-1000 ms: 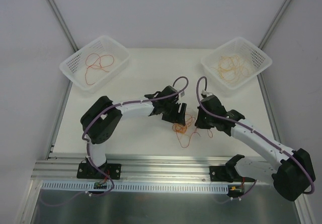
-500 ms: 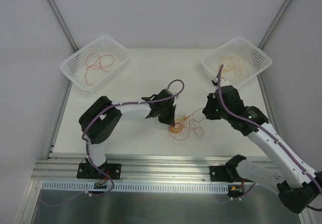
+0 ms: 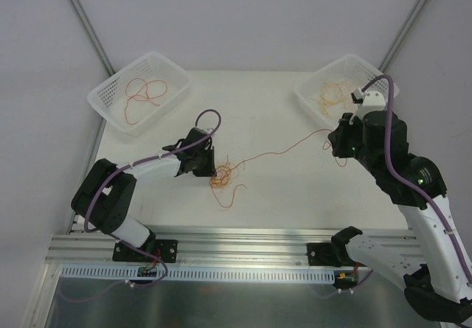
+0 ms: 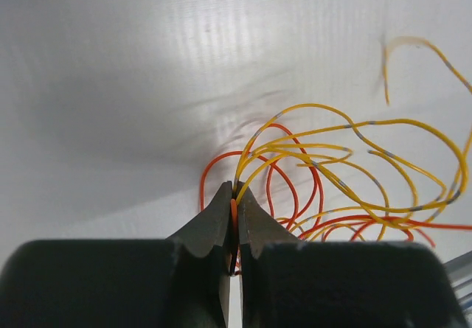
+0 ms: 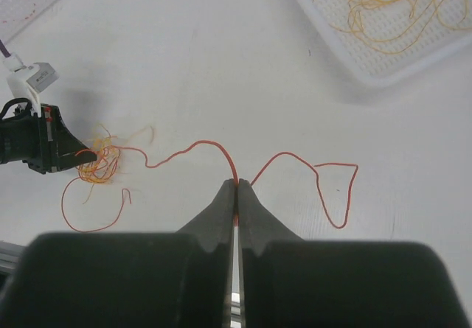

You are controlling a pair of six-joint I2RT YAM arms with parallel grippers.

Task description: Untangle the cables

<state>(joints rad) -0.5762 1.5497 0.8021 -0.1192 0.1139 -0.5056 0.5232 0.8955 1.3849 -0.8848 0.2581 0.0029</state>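
A small tangle of red and orange-yellow cables (image 3: pixel 221 176) lies on the white table, left of centre. My left gripper (image 3: pixel 212 172) is low at the tangle's left edge, shut on several of its strands (image 4: pixel 234 217). One red cable (image 3: pixel 284 147) runs from the tangle up and right to my right gripper (image 3: pixel 333 138), which is raised and shut on it (image 5: pixel 236 184). In the right wrist view the red cable's free end (image 5: pixel 335 195) loops to the right of the fingers, and the tangle (image 5: pixel 99 162) sits far left by the left gripper.
A white basket (image 3: pixel 139 92) at the back left holds red cables. A second white basket (image 3: pixel 346 91) at the back right holds orange-yellow cables, just behind the right arm. The metal rail (image 3: pixel 236 258) runs along the table's near edge.
The left gripper has shut on the tangle and dragged it left. The right gripper has risen and swung right toward the back-right basket, drawing one red cable out of the tangle.
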